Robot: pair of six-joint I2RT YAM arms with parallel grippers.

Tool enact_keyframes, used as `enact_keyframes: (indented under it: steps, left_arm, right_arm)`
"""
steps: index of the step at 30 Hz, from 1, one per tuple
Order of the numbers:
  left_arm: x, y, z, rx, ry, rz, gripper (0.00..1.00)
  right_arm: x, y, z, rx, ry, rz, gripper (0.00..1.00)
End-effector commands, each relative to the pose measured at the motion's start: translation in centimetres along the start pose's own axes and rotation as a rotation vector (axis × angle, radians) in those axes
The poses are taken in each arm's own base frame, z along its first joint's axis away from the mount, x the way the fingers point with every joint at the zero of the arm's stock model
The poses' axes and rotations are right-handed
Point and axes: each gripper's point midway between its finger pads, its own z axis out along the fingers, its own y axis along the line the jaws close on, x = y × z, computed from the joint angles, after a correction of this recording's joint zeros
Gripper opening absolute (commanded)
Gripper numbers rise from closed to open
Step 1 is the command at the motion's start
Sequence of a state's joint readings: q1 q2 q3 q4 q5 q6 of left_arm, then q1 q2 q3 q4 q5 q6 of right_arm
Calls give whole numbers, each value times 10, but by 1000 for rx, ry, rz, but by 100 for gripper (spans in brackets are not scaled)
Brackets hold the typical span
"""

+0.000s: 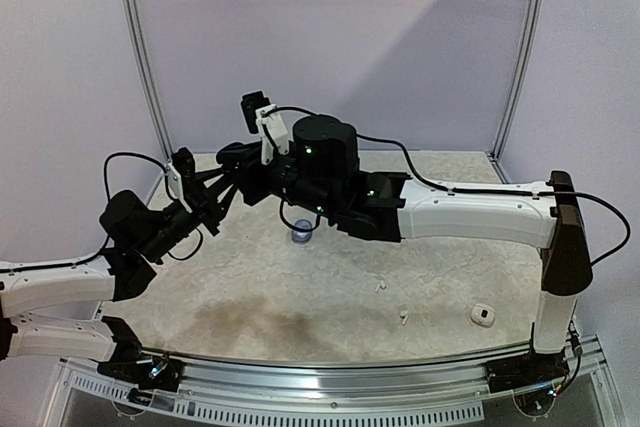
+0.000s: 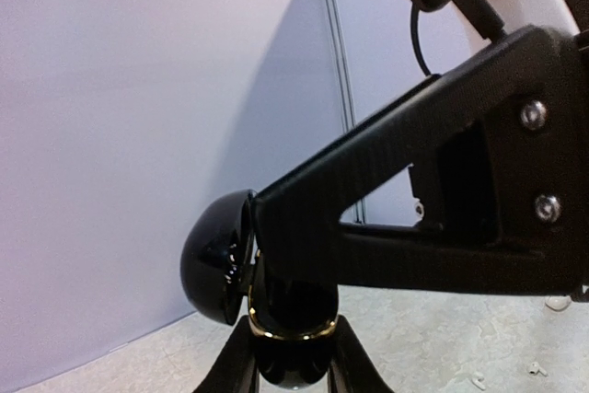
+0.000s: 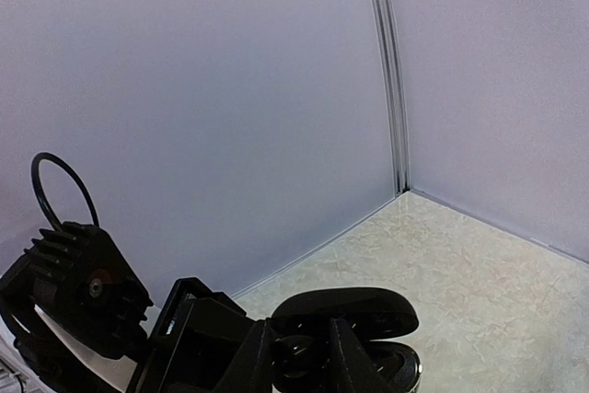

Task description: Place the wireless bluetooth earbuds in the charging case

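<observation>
Case [image 2: 213, 262], blk, lid open, in L end effector [image 2: 293, 370]; contents unseen.

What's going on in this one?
In mid-air above the table, the left claw grips an open black glossy charging case. The right claw sits right at it, though whether it carries an earbud is unclear. Two white earbuds and a white case lie loose on the table.

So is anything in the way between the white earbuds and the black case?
Yes: the right gripper sits at the opening of the black case. The left gripper holds it in the air; the white earbuds lie on the table.
</observation>
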State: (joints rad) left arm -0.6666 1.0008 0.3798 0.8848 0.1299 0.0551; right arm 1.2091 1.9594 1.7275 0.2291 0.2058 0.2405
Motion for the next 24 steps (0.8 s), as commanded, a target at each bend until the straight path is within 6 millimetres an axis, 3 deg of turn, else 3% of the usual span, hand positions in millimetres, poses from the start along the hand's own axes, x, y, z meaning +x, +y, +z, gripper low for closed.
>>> enact_keyframes:
  steps: [1,16,24]
  left_arm:
    - [-16,3,2,-6,-47,6,0]
    - [-11,-10,2,65,-18,-48,0]
    - [-10,-10,2,70,-11,-87,0]
  right_arm:
    - [33,-14,6,55,83,-31,25]
    - [27,-23,10,128,95,-78,25]
    - [28,-26,10,144,110,-90,32]
